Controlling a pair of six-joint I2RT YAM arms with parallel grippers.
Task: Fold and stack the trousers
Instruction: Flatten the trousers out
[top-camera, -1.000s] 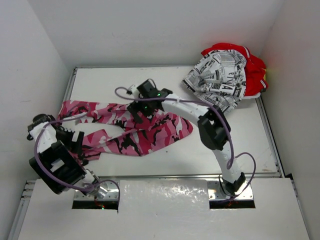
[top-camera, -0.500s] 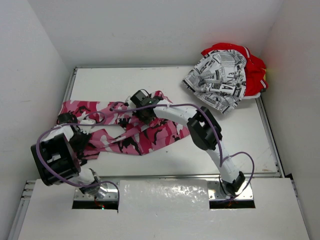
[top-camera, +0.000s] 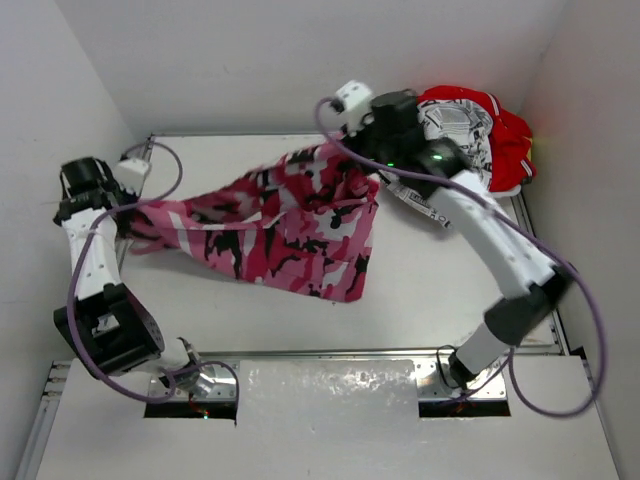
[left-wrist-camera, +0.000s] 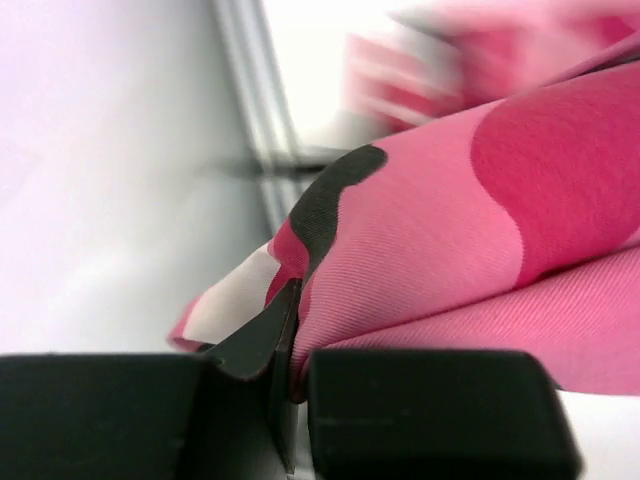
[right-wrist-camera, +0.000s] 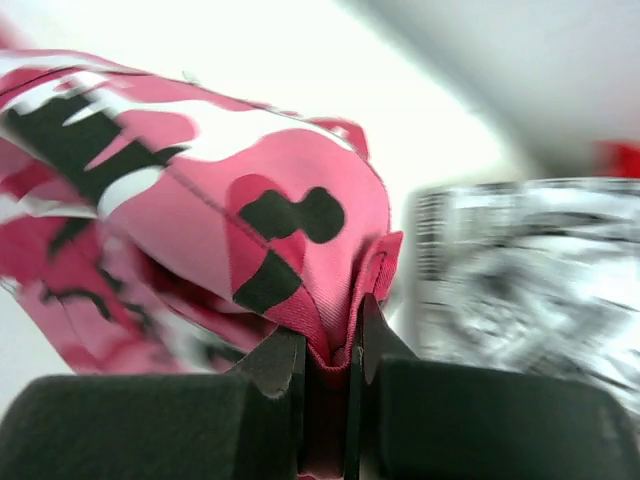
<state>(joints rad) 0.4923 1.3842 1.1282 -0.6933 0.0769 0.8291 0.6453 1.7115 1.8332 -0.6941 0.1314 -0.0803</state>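
Note:
The pink, white, black and crimson camouflage trousers (top-camera: 290, 225) hang stretched between my two grippers. My left gripper (top-camera: 130, 213) is shut on one end at the far left; the left wrist view shows its jaws (left-wrist-camera: 295, 335) pinching a pink fold (left-wrist-camera: 480, 220). My right gripper (top-camera: 347, 152) is shut on the other end near the back, with a crimson hem (right-wrist-camera: 345, 300) clamped between its fingers (right-wrist-camera: 330, 355). The newsprint-patterned trousers (top-camera: 455, 118) and the red trousers (top-camera: 512, 150) lie bunched at the back right, partly hidden by the right arm.
White walls enclose the white table (top-camera: 450, 290) on the left, back and right. A metal rail (top-camera: 250, 134) runs along its back edge. The newsprint heap (right-wrist-camera: 530, 260) lies just right of the right gripper.
Both grippers have shut on the camouflage trousers and lifted their ends off the table. The right one has swung back and right, the left one back and left, pulling the cloth taut.

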